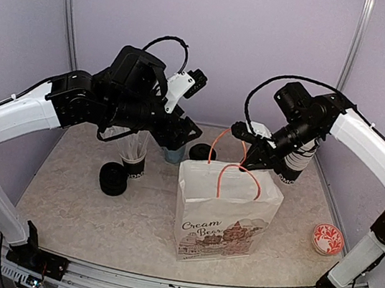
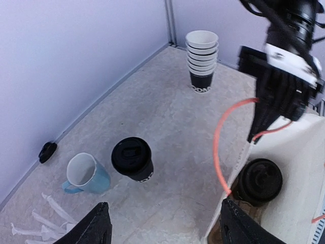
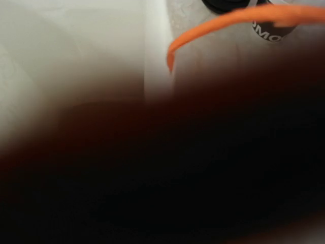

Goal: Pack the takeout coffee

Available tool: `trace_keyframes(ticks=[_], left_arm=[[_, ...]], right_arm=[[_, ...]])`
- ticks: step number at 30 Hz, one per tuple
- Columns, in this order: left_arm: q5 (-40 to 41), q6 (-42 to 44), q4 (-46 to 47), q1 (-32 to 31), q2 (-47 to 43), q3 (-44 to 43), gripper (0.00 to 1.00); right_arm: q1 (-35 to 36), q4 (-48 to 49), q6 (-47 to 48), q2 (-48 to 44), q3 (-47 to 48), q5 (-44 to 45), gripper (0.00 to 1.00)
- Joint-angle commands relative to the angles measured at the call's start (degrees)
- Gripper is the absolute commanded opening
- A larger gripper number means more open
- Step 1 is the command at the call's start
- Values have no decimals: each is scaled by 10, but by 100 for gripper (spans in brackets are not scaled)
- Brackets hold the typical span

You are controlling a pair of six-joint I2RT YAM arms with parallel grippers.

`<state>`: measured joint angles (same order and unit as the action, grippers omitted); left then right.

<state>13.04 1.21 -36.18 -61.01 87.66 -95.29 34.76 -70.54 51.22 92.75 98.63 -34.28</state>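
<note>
**Beige table, lilac walls: one coffee bagged, one outside**

Speckled beige tabletop fills the booth, with lilac walls on three sides. Nearest the arm bases stands a white paper bag (image 1: 225, 218) printed with a pink drawing, its mouth open. Inside it, seen from the left wrist, the bagged coffee (image 2: 260, 180) sits upright with its black lid on. To the bag's right, well apart, lies a red patterned disc (image 1: 328, 238).

Over the bag's mouth the right gripper (image 1: 252, 160) is pinched fully closed on the orange handle (image 2: 218, 147). Its own camera gives mostly a dark blur with an orange strand.

Left of the bag rests a stack of black lids (image 1: 113, 178), and just behind it a black cup of white sticks (image 1: 134, 158).

Above the ground behind the bag hangs the left gripper (image 2: 163, 216), its fingers (image 2: 96, 226) spread wide and holding nothing. Below it the loose coffee (image 2: 133, 158) stands lidded on the table, just beside a light blue mug (image 2: 84, 174).

Farthest back, near the right wall, rises a stack of cups (image 2: 202, 61).
</note>
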Motion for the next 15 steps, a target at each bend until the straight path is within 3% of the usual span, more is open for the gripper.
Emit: trace_keyframes(ticks=[1,15], left_arm=[[39,-28,12,41,3,-9,70],[8,-32,19,98,239,-136,75]], right_arm=[[-4,-49,23,-12,13,21,0],[-160,-83,122,-85,-40,63,0]])
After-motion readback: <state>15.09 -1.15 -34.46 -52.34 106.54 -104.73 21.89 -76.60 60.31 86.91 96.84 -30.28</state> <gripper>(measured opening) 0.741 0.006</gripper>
